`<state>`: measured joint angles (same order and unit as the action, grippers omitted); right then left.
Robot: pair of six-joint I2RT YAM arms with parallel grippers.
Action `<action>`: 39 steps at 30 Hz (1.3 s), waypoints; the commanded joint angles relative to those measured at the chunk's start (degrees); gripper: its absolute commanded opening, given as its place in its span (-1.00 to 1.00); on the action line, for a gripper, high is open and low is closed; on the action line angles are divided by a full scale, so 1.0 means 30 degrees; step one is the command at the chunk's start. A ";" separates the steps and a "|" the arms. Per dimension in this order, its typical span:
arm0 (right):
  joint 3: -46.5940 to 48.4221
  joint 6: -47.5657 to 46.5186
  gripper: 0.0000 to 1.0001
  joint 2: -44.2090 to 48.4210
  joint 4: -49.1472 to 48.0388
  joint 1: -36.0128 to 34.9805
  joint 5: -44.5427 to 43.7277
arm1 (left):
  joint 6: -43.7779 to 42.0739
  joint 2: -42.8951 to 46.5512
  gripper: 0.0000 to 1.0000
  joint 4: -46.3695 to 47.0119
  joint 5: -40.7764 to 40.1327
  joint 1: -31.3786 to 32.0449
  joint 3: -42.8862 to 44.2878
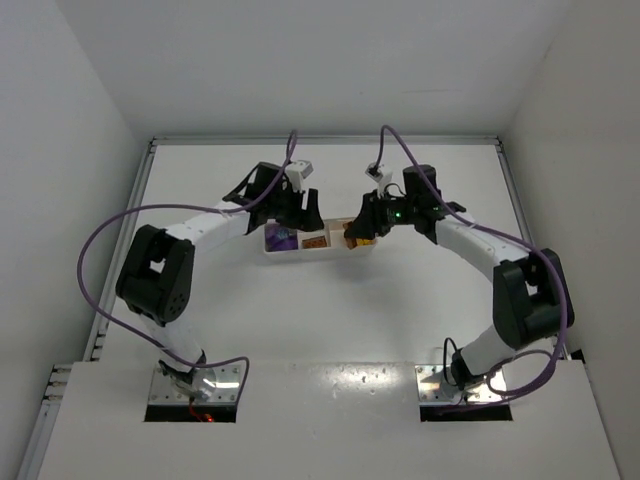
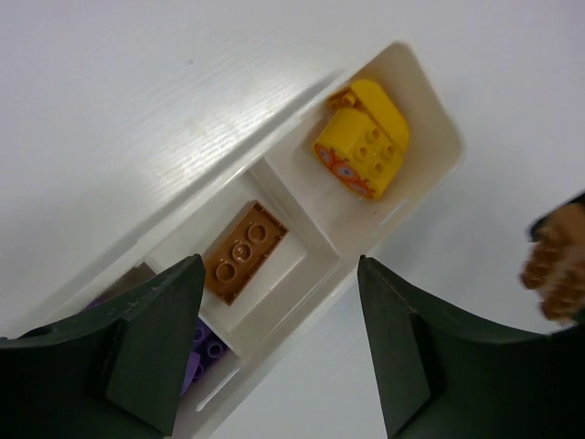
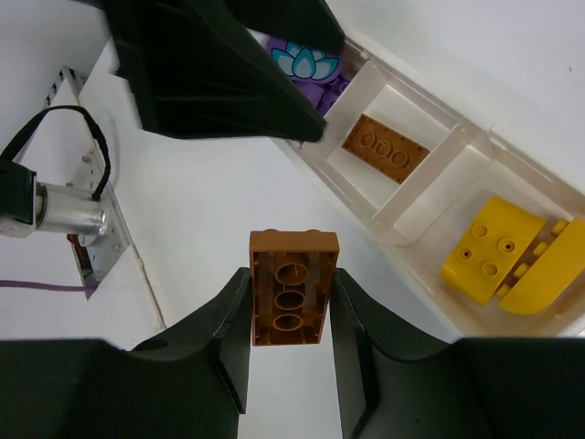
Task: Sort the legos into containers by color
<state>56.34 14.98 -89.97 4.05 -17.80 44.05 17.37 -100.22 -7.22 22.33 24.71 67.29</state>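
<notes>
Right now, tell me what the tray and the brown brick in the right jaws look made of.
Tray: probably thin moulded plastic, white and slightly translucent, with glossy walls. Brown brick in the right jaws: hard plastic by the look, smooth semi-gloss, with crisp moulded circles and sharp edges.

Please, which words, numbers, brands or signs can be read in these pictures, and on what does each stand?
No words or numbers can be read anywhere.
Only pictures: a white-and-teal lotus flower printed on the purple plastic brick; an orange printed pattern, too blurred to identify, on the yellow plastic brick.
</notes>
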 commanded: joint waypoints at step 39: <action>0.7122 -0.0072 0.26 -0.8683 -0.0912 -0.3763 -0.3549 | 0.0100 0.7539 0.80 -0.3041 0.3134 -0.7387 -0.1158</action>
<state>76.58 15.68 -117.82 2.70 -28.67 34.72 17.04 -79.26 -18.37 29.58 3.16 64.60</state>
